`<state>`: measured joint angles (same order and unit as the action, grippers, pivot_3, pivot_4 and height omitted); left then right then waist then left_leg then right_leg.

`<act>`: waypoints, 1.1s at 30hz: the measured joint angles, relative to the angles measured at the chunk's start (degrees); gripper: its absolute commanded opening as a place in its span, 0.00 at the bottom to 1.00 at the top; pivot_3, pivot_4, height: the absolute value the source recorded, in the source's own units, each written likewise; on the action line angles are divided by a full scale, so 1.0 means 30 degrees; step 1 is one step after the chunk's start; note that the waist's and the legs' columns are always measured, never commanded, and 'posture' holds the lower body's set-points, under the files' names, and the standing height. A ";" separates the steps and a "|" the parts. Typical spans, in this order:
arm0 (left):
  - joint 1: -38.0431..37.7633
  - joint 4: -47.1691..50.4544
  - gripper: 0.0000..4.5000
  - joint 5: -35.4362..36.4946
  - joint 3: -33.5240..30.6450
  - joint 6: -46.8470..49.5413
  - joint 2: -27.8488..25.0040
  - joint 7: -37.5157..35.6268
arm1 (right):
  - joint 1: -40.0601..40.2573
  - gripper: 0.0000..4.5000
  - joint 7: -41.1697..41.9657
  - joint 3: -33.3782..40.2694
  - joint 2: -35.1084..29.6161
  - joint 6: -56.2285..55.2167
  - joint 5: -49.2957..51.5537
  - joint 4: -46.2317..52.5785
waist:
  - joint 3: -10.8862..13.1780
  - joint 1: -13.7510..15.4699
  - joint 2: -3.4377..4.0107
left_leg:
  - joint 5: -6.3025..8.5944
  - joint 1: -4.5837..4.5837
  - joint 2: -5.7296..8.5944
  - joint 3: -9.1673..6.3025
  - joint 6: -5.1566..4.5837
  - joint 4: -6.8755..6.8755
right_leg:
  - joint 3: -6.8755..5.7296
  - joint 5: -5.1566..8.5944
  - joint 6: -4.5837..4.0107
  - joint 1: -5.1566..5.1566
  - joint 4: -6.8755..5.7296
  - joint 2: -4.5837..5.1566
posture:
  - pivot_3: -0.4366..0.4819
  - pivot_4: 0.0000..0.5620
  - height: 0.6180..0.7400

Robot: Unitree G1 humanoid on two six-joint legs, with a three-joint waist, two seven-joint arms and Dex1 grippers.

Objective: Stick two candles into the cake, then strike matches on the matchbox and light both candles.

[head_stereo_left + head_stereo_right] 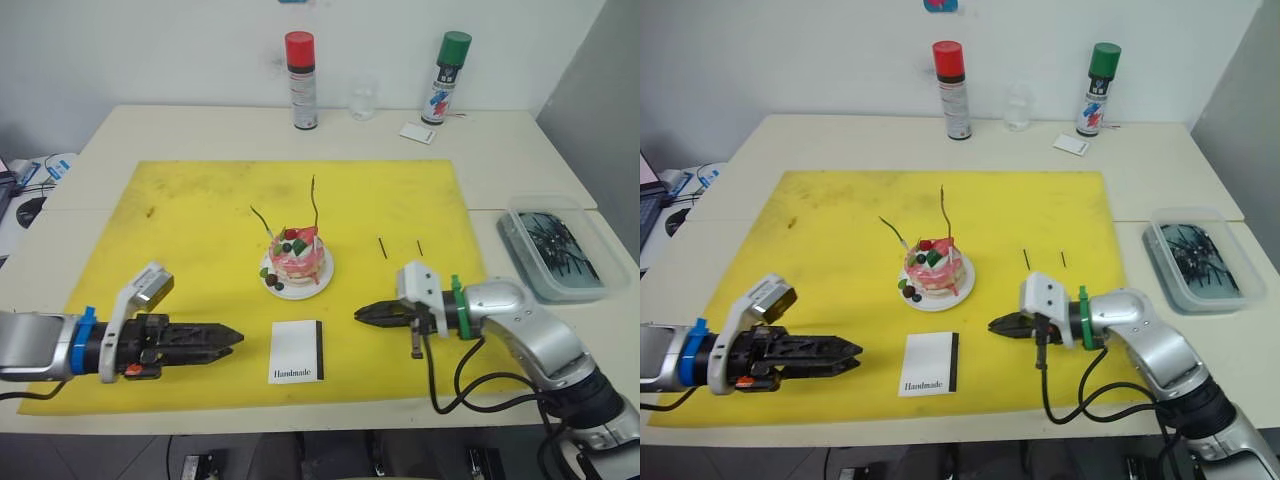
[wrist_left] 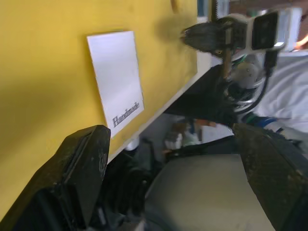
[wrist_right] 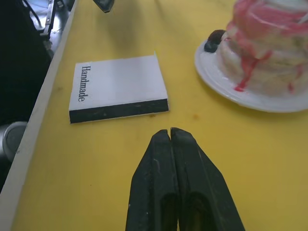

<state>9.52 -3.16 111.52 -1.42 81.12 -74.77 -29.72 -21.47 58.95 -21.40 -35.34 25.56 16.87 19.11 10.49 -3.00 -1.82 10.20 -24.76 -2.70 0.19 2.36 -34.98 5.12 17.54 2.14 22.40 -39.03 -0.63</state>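
The right gripper [image 1: 362, 314] hovers low over the yellow mat [image 1: 180, 230], its black fingers [image 3: 178, 187] pressed together and holding nothing, tips pointing at the matchbox [image 1: 297, 351]. The left gripper [image 1: 236, 345] hangs on the other side of the box, near the counter's front edge; the left wrist view shows its fingers [image 2: 79, 168] spread wide, also empty.

The matchbox lies flat between the two grippers, touching neither: a white rectangle with a black striking strip along one long side and "Handmade" printed near one end. Just behind it sits the cake [image 1: 296, 259] on its small white plate [image 1: 298, 290], pink with a red strawberry and dark berries. Both candles [image 1: 314, 203] already stand in it, thin and wavy; one rises nearly upright, the other leans toward the counter's left edge. No flame shows on either.

So the planting step looks done and the lighting step is in hand. The two matches [image 1: 383, 248] lie untouched on the mat, behind the right gripper and toward the right edge, slightly apart. The next move probably calls for the right gripper to move to the matchbox's right end while the left steadies the box.
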 measured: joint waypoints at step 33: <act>0.3681 -0.2712 1.00 0.0348 0.3168 0.0736 0.5776 0.5606 | -0.0312 0.01 -0.0929 -0.3095 0.2639 0.1437 -0.2764 -0.0746 | -0.0043 0.0381 -0.0040 | -0.0010 0.0006 0.0011 -0.0020 0.0013 -0.0057 | -0.0003 -0.0045 0.0054 -0.0051 -0.0015 0.0056 | 0.48 0.27 1.00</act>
<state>20.56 -11.29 112.56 8.08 83.33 -57.44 -12.91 -22.41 56.16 -30.68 -27.42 29.87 8.58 16.87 10.37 -1.85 -1.94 10.17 -24.74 -2.66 0.14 2.39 -35.16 5.11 17.40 2.30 22.25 -39.07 -0.46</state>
